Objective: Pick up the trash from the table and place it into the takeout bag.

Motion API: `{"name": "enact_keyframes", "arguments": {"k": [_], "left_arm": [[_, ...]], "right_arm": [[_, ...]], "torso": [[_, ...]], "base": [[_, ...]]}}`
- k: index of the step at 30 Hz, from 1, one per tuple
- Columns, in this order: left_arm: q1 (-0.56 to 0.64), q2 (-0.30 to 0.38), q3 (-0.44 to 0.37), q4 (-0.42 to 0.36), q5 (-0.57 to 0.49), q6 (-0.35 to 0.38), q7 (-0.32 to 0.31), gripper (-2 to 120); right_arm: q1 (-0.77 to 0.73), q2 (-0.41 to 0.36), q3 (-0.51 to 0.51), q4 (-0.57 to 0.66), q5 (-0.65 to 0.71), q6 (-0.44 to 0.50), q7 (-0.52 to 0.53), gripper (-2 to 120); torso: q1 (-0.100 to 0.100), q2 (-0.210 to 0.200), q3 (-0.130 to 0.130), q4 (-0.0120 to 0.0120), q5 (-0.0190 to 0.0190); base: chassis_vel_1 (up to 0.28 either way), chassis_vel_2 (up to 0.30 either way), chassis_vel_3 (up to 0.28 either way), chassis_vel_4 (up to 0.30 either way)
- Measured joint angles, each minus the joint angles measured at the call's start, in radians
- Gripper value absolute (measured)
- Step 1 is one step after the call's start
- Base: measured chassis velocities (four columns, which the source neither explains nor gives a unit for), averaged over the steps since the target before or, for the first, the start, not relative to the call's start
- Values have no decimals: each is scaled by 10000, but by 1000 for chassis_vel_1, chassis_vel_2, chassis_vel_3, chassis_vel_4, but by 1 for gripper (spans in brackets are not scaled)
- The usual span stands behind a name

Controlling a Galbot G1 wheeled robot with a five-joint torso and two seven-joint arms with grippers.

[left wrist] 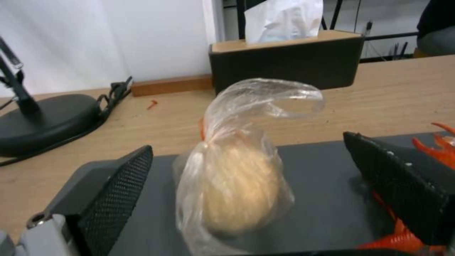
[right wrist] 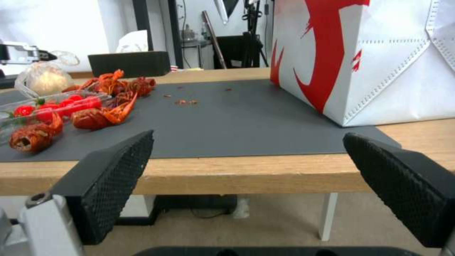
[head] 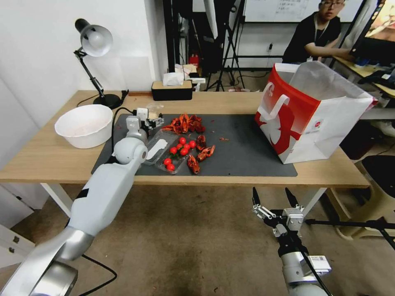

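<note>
1 wooden table (head: 53, 158) | dark mat (head: 247, 152) | takeout bag (head: 325, 119) upright

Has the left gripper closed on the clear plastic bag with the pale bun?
No. The left gripper has its jaws apart either side of the clear plastic bag with the pale bun.

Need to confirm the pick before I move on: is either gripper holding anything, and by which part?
Nothing is held. The left gripper is open, its fingers either side of the clear bag with pale bun without touching. The right gripper is open by the table edge.
</note>
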Motion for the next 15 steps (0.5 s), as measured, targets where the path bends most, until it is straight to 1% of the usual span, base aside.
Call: {"name": "enact_keyframes", "arguments": {"k": [2,3,6,8,9,10,11,15], "left_arm": [[-157,-61,112,272,0,1,68,100],[-157,-61,112,272,0,1,68,100],[-537,-197,320,835,-29,35,137,100],[-571,-213,340,892,-33,42,139,100],[-645,-248,370,1019,-46,61,146,100],[-816,-311,425,1312,-38,108,168,100],[-816,-311,425,1312,-38,108,168,100],[-1058,-379,495,1826,181,199,173,100]], "right_arm": [[9,-4,-1,-2,0,0,0,100],[9,-4,-1,-2,0,0,0,100],[12,-15,-2,-2,0,-4,1,100],[9,-16,0,-2,0,-5,1,100],[-2,-20,1,-2,0,-5,1,100],[-24,-26,10,0,2,-4,3,100],[-24,-26,10,0,2,-4,3,100],[-92,-8,39,35,3,29,3,100]], "torso": [[-1,0,0,0,-1],[-1,0,0,0,-1],[0,0,0,-1,0],[0,0,0,-1,0],[0,0,0,-1,-2],[0,0,0,0,-1],[0,0,0,0,-1],[0,0,0,0,-2]], "base": [[0,0,0,0],[0,0,0,0],[0,0,0,0],[0,0,0,0],[0,0,0,0],[0,0,0,0],[0,0,0,0],[0,0,0,0]]}}
